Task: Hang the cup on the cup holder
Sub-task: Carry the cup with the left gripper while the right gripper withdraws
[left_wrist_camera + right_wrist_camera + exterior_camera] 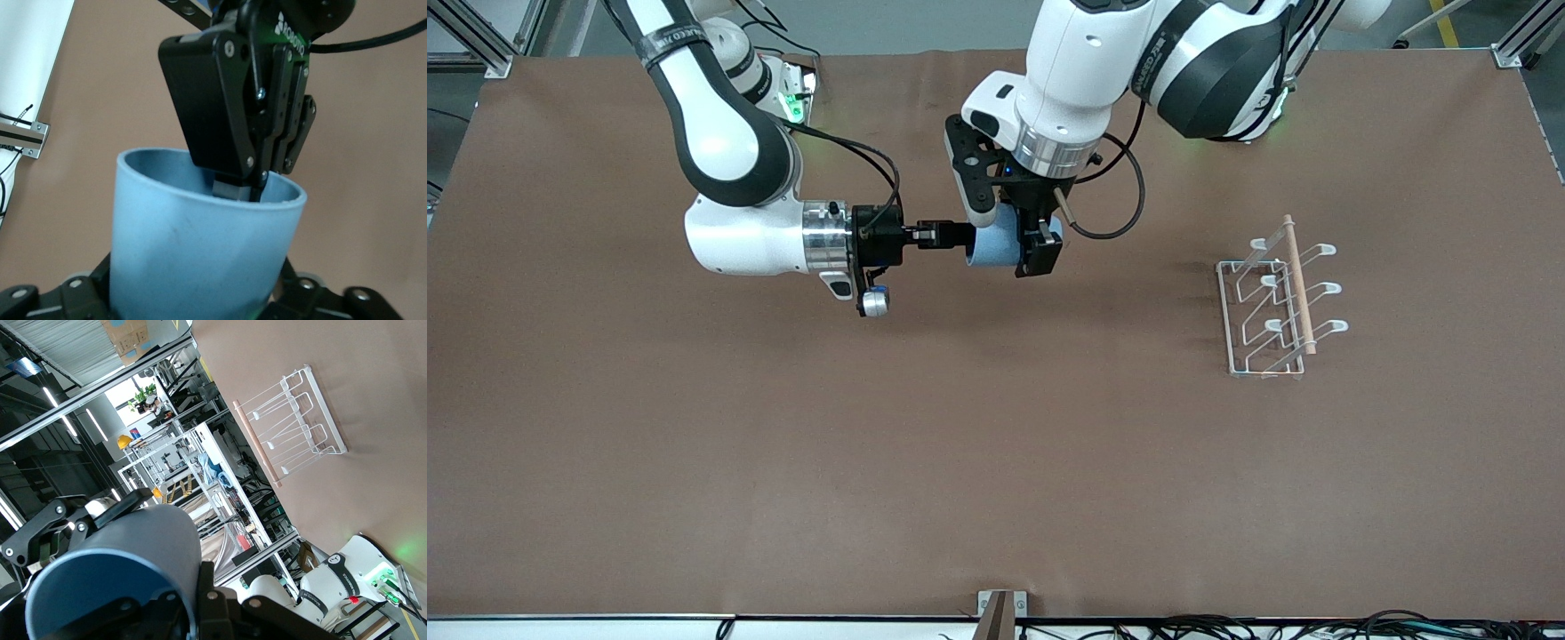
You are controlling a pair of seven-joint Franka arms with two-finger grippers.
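Brown tabletop (960, 462) lies bare around the blue cup (991, 247), held aloft sideways, axis level; right hand (959, 236) pinches its rim, left hand (1024, 242) straddles its body; cup holder (1272, 302) stands well apart.

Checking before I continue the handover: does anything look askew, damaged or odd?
Nothing stands out. The cup is in the air between the right gripper, pinching its rim, and the left gripper around its body. The cup holder stands upright, prongs empty.
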